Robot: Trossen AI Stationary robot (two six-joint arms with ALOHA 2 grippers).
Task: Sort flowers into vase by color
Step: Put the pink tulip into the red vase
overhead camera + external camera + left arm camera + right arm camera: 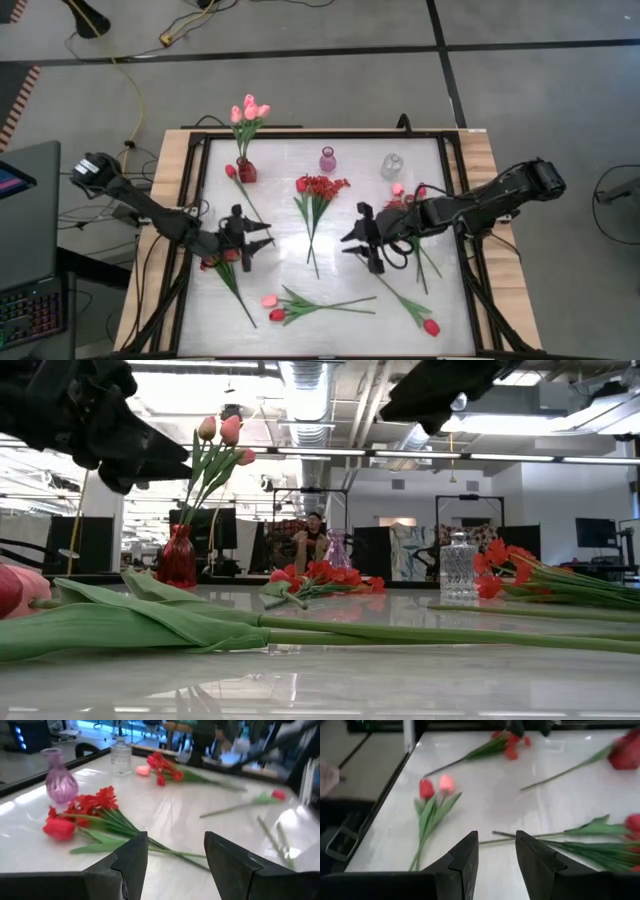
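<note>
Both grippers hover open over the table and hold nothing. My left gripper point(262, 243) point(175, 855) is left of the red blossom spray point(318, 190) point(90, 802), whose stems lie flat and point toward the near edge. My right gripper point(355, 245) point(496, 852) is to that spray's right. A red vase point(246, 170) point(180, 555) stands at the far left and holds pink tulips point(250, 110) point(220, 430). A red tulip point(230, 171) point(59, 827) lies beside it. A pink and a red tulip point(273, 307) point(436, 786) lie together near the near edge.
A purple vase point(328, 160) point(59, 782) and a clear glass vase point(392, 166) point(121, 756) stand along the far edge. More flowers point(405, 200) lie under the right arm, a red tulip point(431, 327) near the near right corner, another point(210, 262) beneath the left arm. A black frame point(320, 134) rims the table.
</note>
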